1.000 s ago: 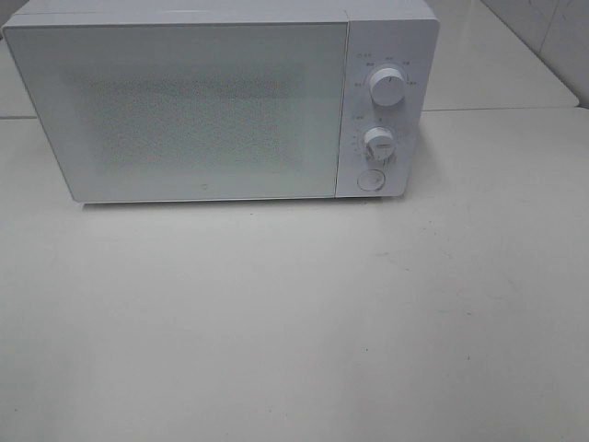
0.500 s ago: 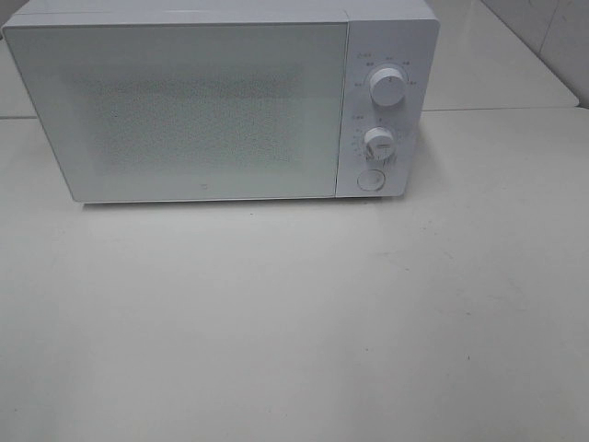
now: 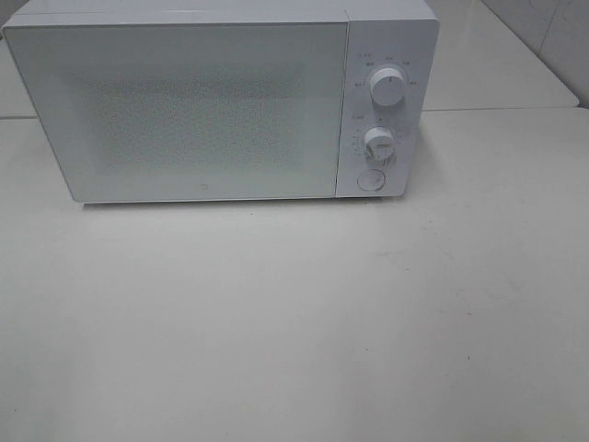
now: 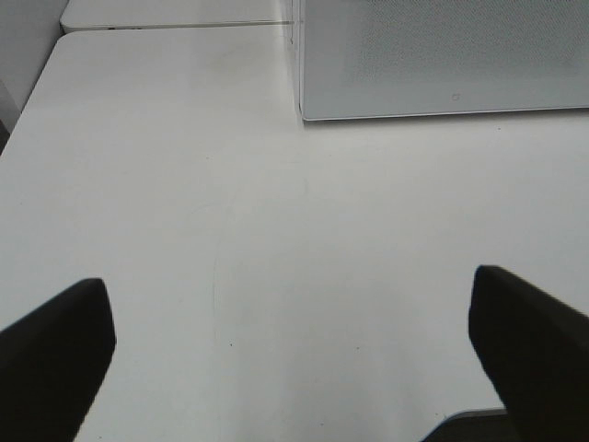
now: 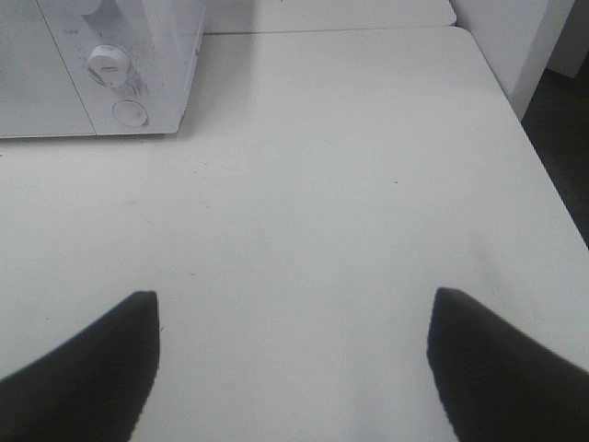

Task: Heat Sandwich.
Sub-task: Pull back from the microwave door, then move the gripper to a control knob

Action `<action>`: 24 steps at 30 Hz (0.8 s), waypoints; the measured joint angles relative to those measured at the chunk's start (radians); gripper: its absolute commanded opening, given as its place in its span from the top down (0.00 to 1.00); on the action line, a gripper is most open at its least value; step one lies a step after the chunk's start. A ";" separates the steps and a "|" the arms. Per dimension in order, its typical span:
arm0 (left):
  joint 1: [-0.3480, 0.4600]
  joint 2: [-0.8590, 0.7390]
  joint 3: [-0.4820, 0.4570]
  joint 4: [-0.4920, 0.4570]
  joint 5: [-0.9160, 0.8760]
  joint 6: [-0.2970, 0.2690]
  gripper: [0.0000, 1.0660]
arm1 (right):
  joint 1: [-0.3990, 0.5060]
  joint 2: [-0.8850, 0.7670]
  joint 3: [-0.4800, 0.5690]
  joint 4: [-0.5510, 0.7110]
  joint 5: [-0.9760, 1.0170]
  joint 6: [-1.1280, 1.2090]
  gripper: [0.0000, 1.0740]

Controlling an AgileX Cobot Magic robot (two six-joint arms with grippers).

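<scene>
Your left gripper and right gripper hang released, empty, seemingly parked clear of the shut white boxy microwave; sandwich unseen.

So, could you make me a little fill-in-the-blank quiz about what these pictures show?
The microwave door is ___.
Its panel carries ___ round knobs above a button.
The left gripper and right gripper both stand ___, holding nothing.
Missing words: shut, two, open.
</scene>
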 measured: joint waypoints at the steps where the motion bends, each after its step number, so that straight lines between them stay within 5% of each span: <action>1: 0.000 0.000 0.000 0.000 0.000 0.000 0.08 | 0.000 0.000 -0.005 0.000 -0.013 0.000 0.29; 24: 0.000 0.000 0.000 0.000 0.000 0.000 0.08 | 0.000 0.338 -0.019 0.000 -0.312 0.000 0.28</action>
